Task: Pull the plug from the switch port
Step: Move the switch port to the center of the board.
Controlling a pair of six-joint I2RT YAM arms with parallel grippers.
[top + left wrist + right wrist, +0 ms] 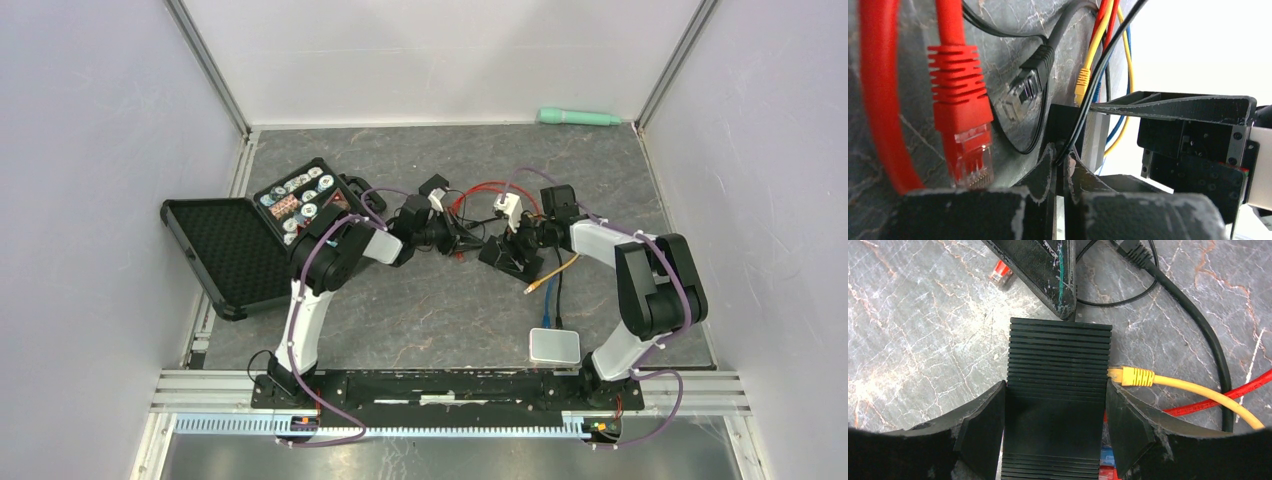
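Right hand: clamped across the switch. Left hand: pinched shut on the black cable. Step, by judgement: grip set; next calls for a straight pull.

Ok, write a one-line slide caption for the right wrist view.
Right gripper clamps the black ribbed switch, a yellow plug at its side.

Cables are hemming in the left fingers, which are pinching a thin black cable: a red plug is lying just left, a black plug beyond. The switch is filling the gap between the right fingers; bare bench is lying open to their left.
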